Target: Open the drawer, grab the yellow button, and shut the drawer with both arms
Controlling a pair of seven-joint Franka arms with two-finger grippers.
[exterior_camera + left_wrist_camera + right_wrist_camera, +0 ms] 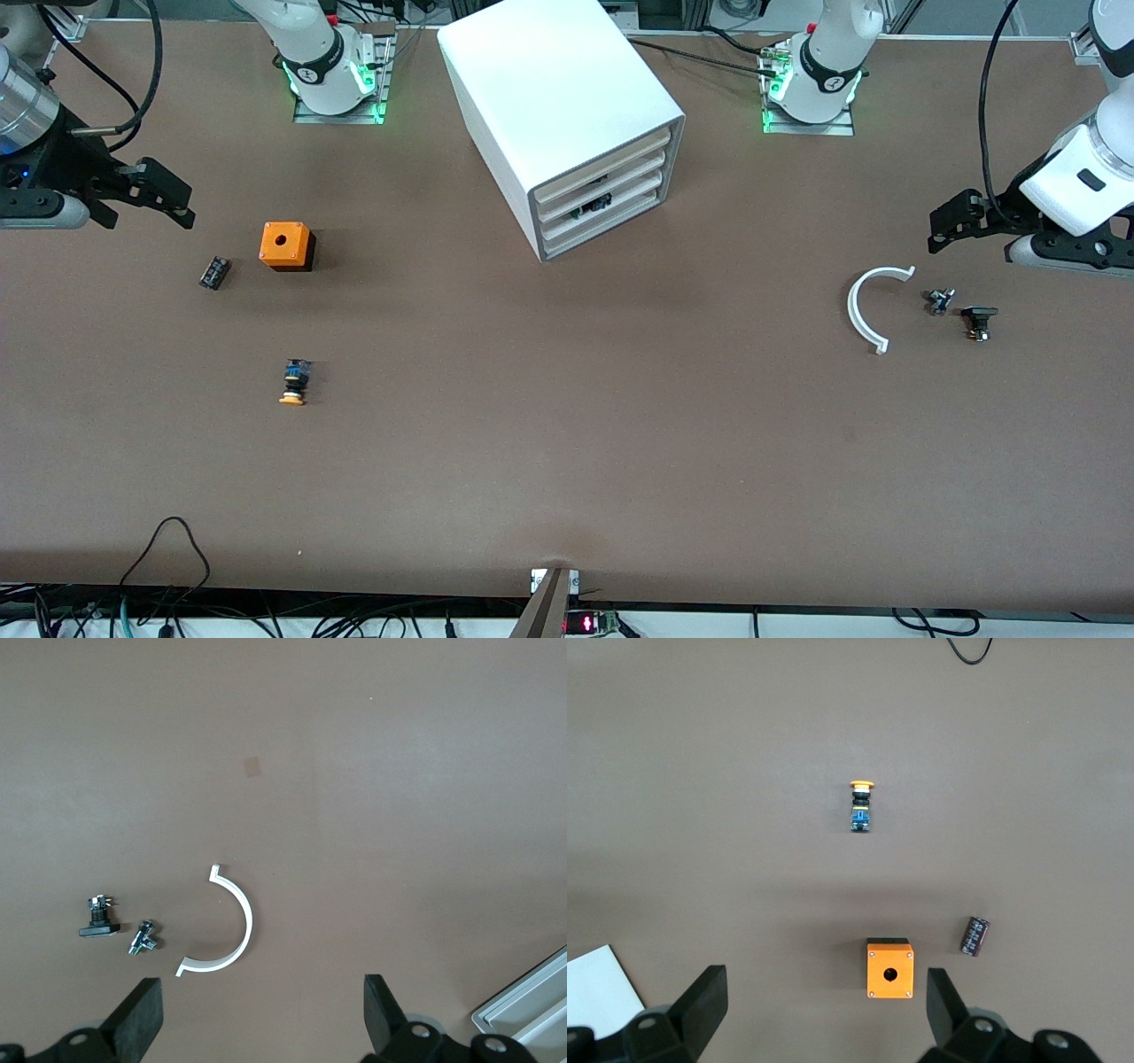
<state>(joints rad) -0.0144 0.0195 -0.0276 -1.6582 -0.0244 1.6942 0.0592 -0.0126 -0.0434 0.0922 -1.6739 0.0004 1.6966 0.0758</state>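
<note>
The white cabinet stands mid-table near the arms' bases, and its uppermost drawer is shut. The button has an orange cap and a black-and-blue body. It lies on its side on the bare table toward the right arm's end, nearer the front camera than the orange cube. My right gripper hangs open and empty over the table beside that cube. At the left arm's end my left gripper is open and empty over the table.
A small black part lies beside the cube. A white curved strip and two small metal parts lie under the left gripper. The middle drawer front shows a dark-green part. Cables run along the table's near edge.
</note>
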